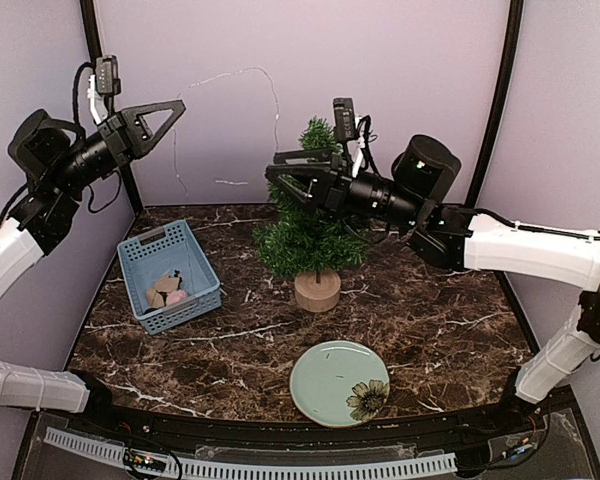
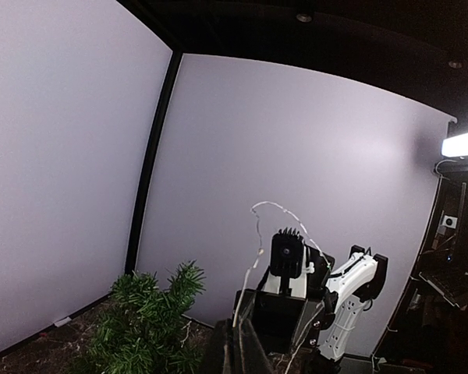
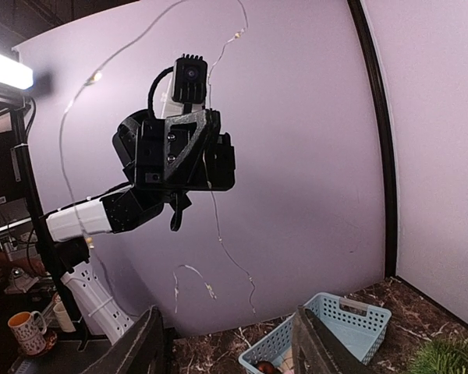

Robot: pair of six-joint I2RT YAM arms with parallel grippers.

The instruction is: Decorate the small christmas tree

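Observation:
The small christmas tree [image 1: 310, 235] stands on its light-wood stump [image 1: 317, 290] at the back middle of the table. It also shows in the left wrist view [image 2: 144, 327] and at the corner of the right wrist view [image 3: 448, 358]. My left gripper [image 1: 175, 105] is raised high at the left, shut on a thin wire light string [image 1: 230, 75] that arcs right toward the tree top. The string leaves the shut jaws in the left wrist view [image 2: 249, 273]. My right gripper [image 1: 277, 170] is open and empty, level with the upper branches on the tree's left side; in its own view [image 3: 230, 343] nothing lies between the fingers.
A blue plastic basket [image 1: 145, 240] with a few small ornaments [image 1: 165, 292] sits at the left; it also shows in the right wrist view [image 3: 335, 327]. A pale green plate [image 1: 325, 380] with a flower print lies near the front edge. Purple walls enclose the table.

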